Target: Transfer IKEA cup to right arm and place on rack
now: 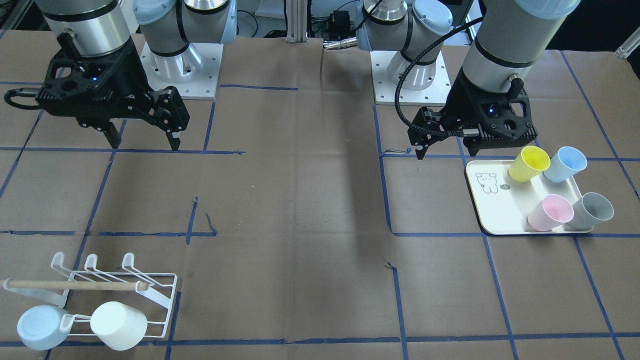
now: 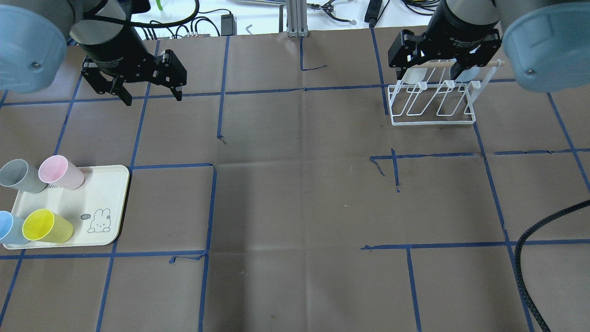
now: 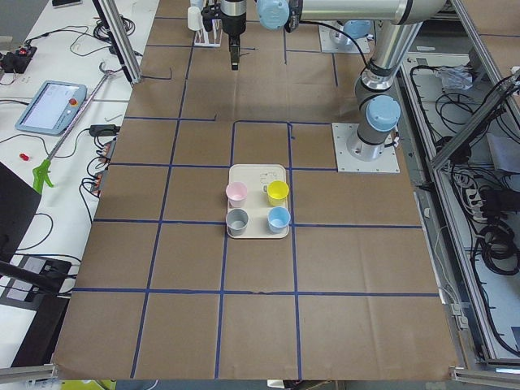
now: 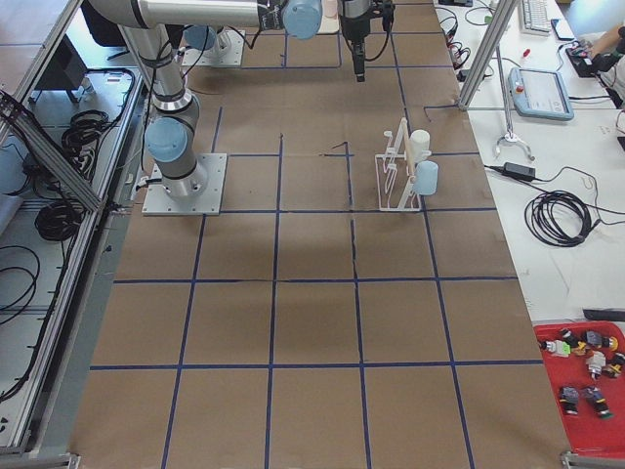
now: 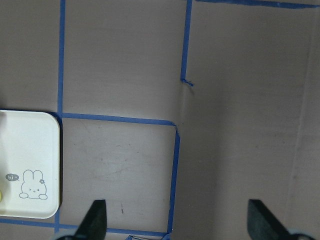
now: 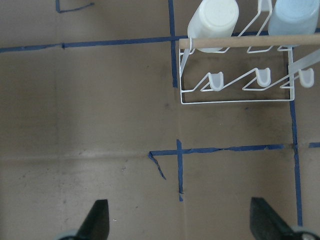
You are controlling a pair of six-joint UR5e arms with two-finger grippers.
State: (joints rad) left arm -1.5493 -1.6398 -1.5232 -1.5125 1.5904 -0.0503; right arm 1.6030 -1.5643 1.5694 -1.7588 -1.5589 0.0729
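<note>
Four cups (image 1: 529, 164) on the tray (image 1: 500, 215), two on the rack (image 1: 75, 285).

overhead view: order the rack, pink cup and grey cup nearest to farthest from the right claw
1. rack: far right of the table, right by the right claw in this view.
2. pink cup: across the table on the left, at the tray's far edge, on its inner side.
3. grey cup: next to the pink cup, further out to the left.

Four upright pastel cups (image 1: 550, 212) on the cream tray (image 1: 500, 212); white wire rack (image 1: 75, 285), two cups (image 1: 119, 325) on its prongs
</note>
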